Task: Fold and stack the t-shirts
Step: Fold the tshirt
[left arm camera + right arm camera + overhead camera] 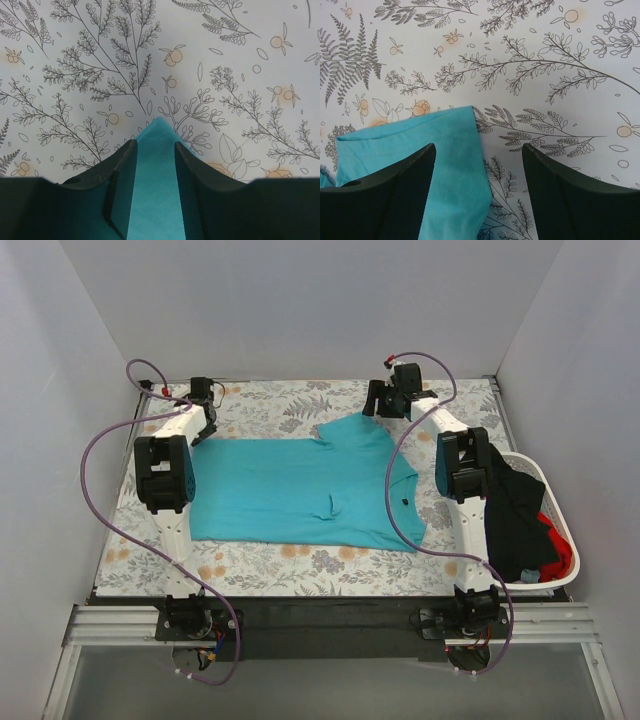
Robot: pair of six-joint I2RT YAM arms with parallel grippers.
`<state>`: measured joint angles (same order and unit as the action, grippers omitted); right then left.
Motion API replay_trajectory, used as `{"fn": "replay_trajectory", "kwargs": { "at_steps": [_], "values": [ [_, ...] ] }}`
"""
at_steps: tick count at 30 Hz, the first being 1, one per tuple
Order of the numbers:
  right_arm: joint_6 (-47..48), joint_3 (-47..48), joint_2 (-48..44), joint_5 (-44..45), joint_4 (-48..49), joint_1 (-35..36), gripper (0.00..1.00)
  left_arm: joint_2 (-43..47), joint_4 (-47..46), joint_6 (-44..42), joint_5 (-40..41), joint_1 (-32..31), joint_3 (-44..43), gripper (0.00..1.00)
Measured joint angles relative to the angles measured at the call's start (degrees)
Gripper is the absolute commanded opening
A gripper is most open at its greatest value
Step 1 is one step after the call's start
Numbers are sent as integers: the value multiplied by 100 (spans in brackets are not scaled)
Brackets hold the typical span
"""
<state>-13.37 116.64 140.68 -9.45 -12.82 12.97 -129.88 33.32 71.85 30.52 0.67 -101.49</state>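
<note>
A teal t-shirt lies spread flat on the floral cloth in the top view. My left gripper is at its far left corner. In the left wrist view the jaws stand narrowly apart with the pointed teal corner flat between them. My right gripper is at the far right sleeve. In the right wrist view it is wide open, with the left finger over the sleeve and the right finger over bare cloth. A black t-shirt and a red t-shirt lie in the basket.
The grey floral cloth covers the table. A white plastic basket stands at the right edge beside the right arm. White walls close in the back and both sides.
</note>
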Motion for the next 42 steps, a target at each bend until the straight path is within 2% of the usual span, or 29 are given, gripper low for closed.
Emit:
{"fn": "replay_trajectory", "kwargs": {
  "at_steps": [6,9,20,24,29,33,35,42],
  "values": [
    [-240,199,219,-63,90,31,71,0,11,-15,2,0,-111,35],
    [-299,214,236,-11,111,85,65,0,11,-44,4,0,-111,35],
    [-332,555,417,745,-138,481,48,0,13,-162,66,0,-122,36],
    [-367,748,516,935,-310,522,37,0,11,-203,107,0,-140,36],
    [-446,778,531,1091,-372,551,29,0,11,-247,153,0,-140,38],
    [-474,778,533,1185,-396,553,13,0,9,-291,177,0,-157,38],
    [-481,785,535,1209,-415,553,9,0,11,-306,188,0,-181,38],
    [-487,879,581,1228,-487,553,1,-20,9,-328,190,0,-254,37]
  ]
}}
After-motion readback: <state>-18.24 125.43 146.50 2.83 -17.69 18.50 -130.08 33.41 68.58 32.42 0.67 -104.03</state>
